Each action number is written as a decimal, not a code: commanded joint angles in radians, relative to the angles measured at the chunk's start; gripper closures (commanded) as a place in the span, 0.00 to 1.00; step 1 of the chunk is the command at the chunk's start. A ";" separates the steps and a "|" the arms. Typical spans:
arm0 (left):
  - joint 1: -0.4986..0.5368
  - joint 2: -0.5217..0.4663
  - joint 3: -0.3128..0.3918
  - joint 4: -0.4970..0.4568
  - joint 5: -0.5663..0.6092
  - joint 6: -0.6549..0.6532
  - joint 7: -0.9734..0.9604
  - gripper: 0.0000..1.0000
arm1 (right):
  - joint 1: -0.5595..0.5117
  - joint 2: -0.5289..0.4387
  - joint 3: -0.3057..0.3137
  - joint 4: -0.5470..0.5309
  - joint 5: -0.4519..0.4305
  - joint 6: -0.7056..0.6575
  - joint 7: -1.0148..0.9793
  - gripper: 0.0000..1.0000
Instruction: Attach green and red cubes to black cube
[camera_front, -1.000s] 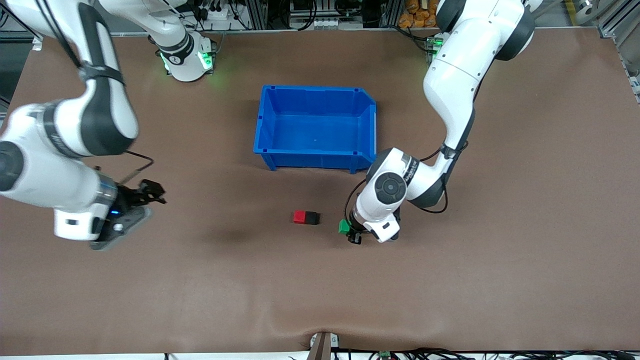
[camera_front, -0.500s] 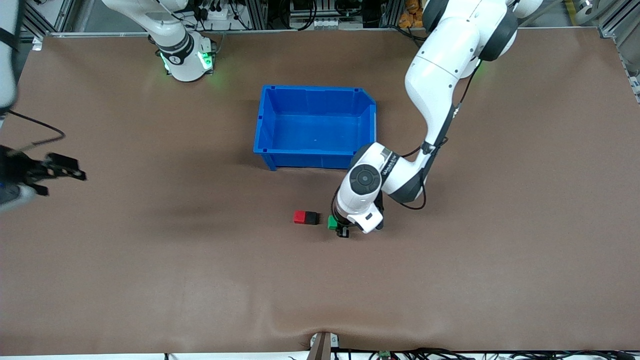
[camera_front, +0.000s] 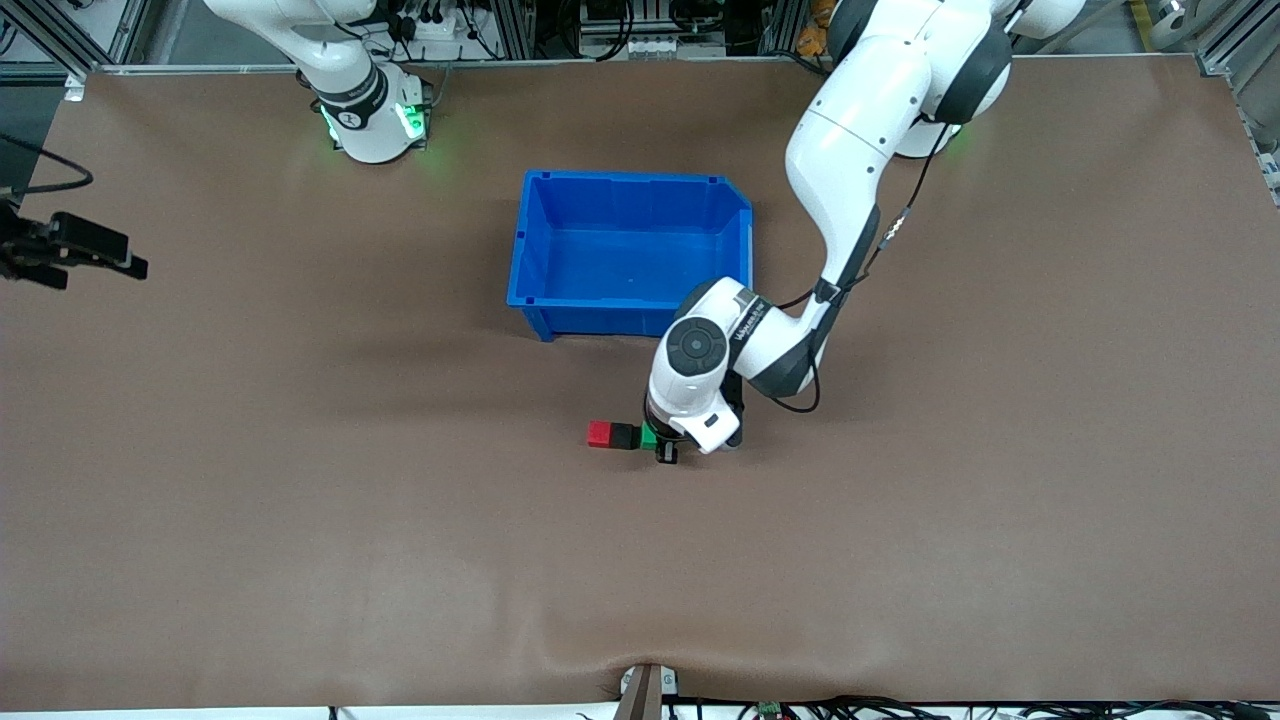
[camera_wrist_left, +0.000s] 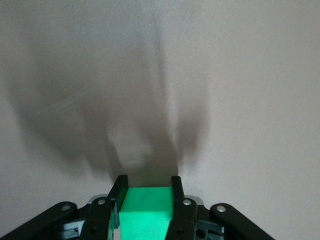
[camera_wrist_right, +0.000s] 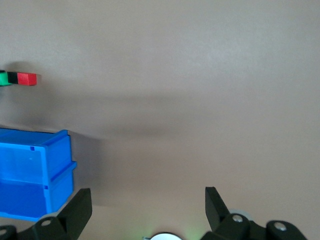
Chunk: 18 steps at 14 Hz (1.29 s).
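Note:
The red cube (camera_front: 599, 433) and the black cube (camera_front: 625, 436) lie joined on the brown table, nearer the front camera than the blue bin. My left gripper (camera_front: 657, 446) is low over the table, shut on the green cube (camera_front: 648, 436), which sits against the black cube's free side, toward the left arm's end. In the left wrist view the green cube (camera_wrist_left: 147, 210) fills the gap between the fingers (camera_wrist_left: 176, 197). The right wrist view shows green (camera_wrist_right: 3, 78), black (camera_wrist_right: 12, 78) and red (camera_wrist_right: 28, 78) in one row. My right gripper (camera_front: 100, 268) hangs open with nothing in it at the right arm's end of the table.
The blue bin (camera_front: 630, 305) stands in the middle of the table with nothing showing inside, just farther from the front camera than the cubes; its corner (camera_wrist_right: 35, 175) shows in the right wrist view. The left arm's wrist (camera_front: 700, 360) hangs by the bin's nearer wall.
My left gripper carried the green cube across the table until it met the black cube. The right arm pulled back toward its own end of the table, gripper still open.

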 joint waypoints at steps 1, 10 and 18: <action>-0.025 0.035 0.022 0.039 -0.022 -0.028 -0.021 1.00 | -0.001 -0.093 0.004 -0.117 -0.042 0.032 0.040 0.00; -0.054 0.060 0.028 0.040 -0.022 -0.031 -0.042 1.00 | 0.000 -0.138 0.010 -0.149 -0.138 0.081 0.041 0.00; -0.080 0.051 0.031 0.036 -0.020 -0.057 -0.042 0.83 | 0.013 -0.126 0.010 -0.143 -0.118 0.063 0.040 0.00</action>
